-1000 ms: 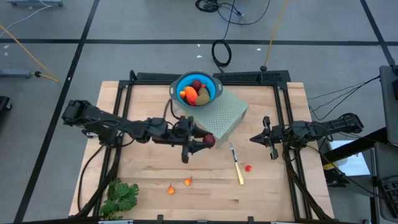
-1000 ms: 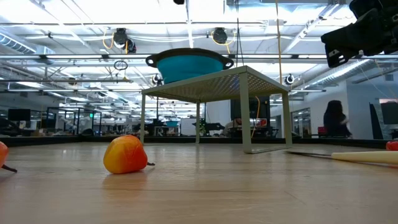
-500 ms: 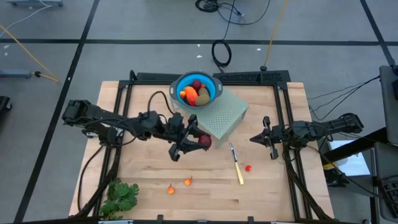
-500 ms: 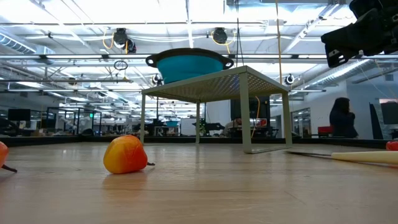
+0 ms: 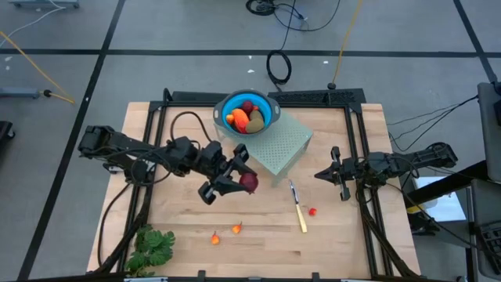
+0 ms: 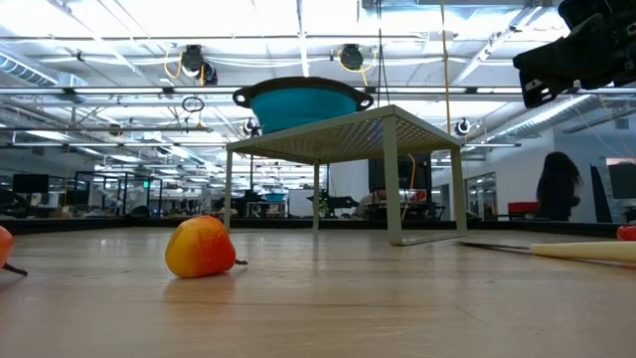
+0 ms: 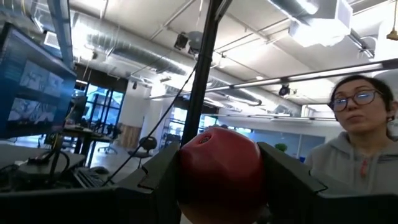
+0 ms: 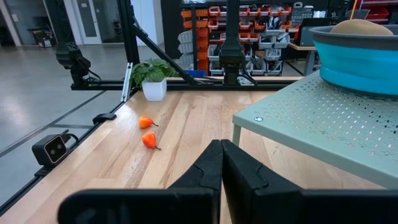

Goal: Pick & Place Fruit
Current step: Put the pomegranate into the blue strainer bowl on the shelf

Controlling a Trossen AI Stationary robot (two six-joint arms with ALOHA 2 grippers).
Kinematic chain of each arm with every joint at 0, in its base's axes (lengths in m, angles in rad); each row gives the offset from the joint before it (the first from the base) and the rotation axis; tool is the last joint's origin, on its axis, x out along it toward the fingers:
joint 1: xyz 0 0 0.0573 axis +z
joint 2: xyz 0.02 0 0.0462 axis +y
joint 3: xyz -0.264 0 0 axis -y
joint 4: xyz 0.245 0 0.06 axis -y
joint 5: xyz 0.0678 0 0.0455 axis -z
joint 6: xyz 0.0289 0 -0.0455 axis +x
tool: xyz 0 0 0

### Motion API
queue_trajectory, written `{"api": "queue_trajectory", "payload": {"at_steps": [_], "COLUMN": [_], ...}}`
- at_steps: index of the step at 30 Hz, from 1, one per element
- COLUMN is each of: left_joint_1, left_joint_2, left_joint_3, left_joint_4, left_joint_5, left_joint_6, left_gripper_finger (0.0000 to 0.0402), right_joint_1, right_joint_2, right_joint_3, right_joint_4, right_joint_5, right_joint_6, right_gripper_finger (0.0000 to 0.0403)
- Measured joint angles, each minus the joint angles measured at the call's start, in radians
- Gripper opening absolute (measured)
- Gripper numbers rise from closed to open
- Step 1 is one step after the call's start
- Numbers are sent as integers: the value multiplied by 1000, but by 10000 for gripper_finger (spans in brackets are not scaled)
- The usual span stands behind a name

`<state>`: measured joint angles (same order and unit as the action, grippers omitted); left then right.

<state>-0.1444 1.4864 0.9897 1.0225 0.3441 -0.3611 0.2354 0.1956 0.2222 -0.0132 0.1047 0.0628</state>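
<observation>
My left gripper [image 5: 244,178] is over the middle of the table, just left of the stand, shut on a dark red ball [image 5: 249,183] [image 7: 219,167]. A blue bowl [image 5: 246,112] on a pale green perforated stand [image 5: 278,145] holds a dark red ball, an orange piece and an olive-brown oval. Two orange-red bits [image 5: 214,238] [image 5: 236,228] lie near the front edge, and a small red bit [image 5: 312,211] lies beside the knife. My right gripper [image 5: 332,174] waits shut at the table's right side. My left gripper pinches the dark red ball by two opposite sides [image 7: 186,177] between its two fingers [image 7: 163,177]. The fingers slant upward, coming from the table's left. The ball is lifted clear of the table.
A yellow-handled knife [image 5: 298,206] lies right of centre, and a leafy green bunch [image 5: 151,247] sits at the front left corner. Bare wood lies between the stand and the front edge. Beyond the table a person [image 7: 357,149] shows in the left wrist view.
My left gripper has tipped its fingers upward, risen a little and drawn slightly back toward the table's left edge. The dark red ball has stayed between its fingers and clear of the table.
</observation>
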Motion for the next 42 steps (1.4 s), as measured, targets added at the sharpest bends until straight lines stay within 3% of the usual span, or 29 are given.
{"api": "queue_trajectory", "payload": {"at_steps": [7,17,23,35,42], "left_joint_1": [0,39,105,278,364], "left_joint_2": [0,0,0,0,0], "left_joint_3": [0,0,0,2,134], "left_joint_4": [-20,-252,-326,-452,-761], "left_joint_5": [-9,-456,-605,-635,-635], "left_joint_6": [0,-3,-3,72,206], "left_gripper_finger": [186,186,186,186,186], "right_joint_1": [0,0,0,0,0], "right_joint_2": [0,0,0,0,0], "right_joint_3": [0,0,0,0,0], "right_joint_4": [0,0,-2,-10,-16], "right_joint_5": [0,0,1,4,5], "right_joint_6": [0,0,-23,-34,-34], "right_gripper_finger": [0,0,0,0,0]}}
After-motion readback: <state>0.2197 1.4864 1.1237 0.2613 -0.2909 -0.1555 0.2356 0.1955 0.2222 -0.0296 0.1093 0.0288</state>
